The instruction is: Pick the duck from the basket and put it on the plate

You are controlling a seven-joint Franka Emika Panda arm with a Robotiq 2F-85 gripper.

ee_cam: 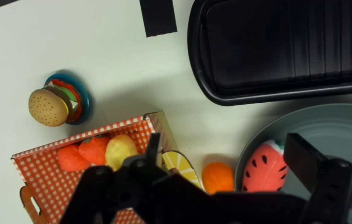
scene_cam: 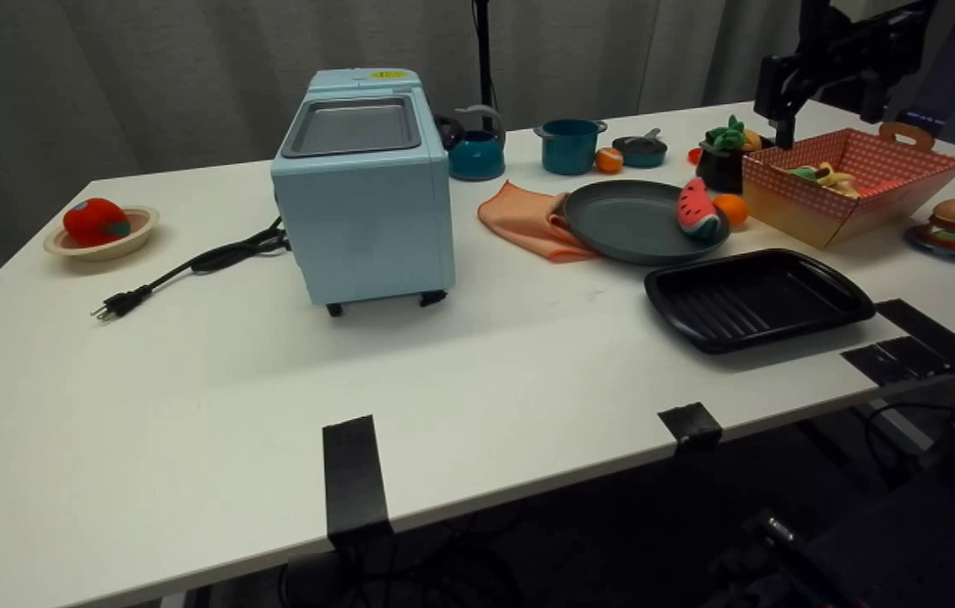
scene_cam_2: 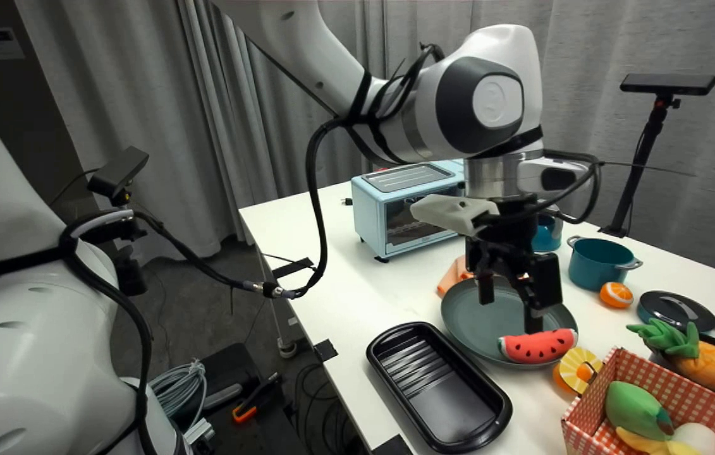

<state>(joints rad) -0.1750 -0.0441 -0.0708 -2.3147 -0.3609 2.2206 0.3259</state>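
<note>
Your gripper [scene_cam_2: 509,316] hangs above the table [scene_cam: 519,371] near the red-checked basket [scene_cam: 882,211], its two fingers spread wide apart and gripping nothing. In the wrist view, one fingertip overlaps the basket's edge and the other the round grey plate [scene_cam: 621,217]. The duck [ee_cam: 120,151] looks to be the pale-yellow toy inside the basket, next to two red toys [ee_cam: 71,158]; its shape is hard to read, and your gripper partly hides it. A green toy [scene_cam_2: 635,407] also lies inside the basket. The plate stands near the basket, with a watermelon slice [scene_cam: 697,209] on the side toward the basket and an orange [ee_cam: 218,175] between plate and basket. A toy hamburger [ee_cam: 49,107] sits on a small blue dish [ee_cam: 85,100] just beside the basket, and the black ridged tray [scene_cam: 768,295] is near the basket too. The light-blue toaster oven [scene_cam: 367,219] stands well apart from the basket, beyond the plate.
</note>
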